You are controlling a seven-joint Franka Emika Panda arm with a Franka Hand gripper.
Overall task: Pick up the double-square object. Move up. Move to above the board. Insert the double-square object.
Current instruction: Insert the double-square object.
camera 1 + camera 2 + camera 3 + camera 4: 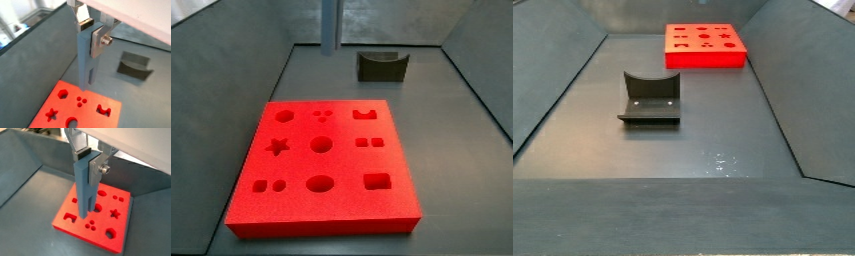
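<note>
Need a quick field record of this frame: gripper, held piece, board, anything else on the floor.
gripper: high over the floor, jaws shut on the double-square object
double-square object: upright, lifted, lower end above the board in both wrist views
board: flat on the floor, cut-outs all empty
insertion: not yet done
fixture: on the floor, apart from the board
side views: gripper out of frame; only the bar's lower part shows in one
</note>
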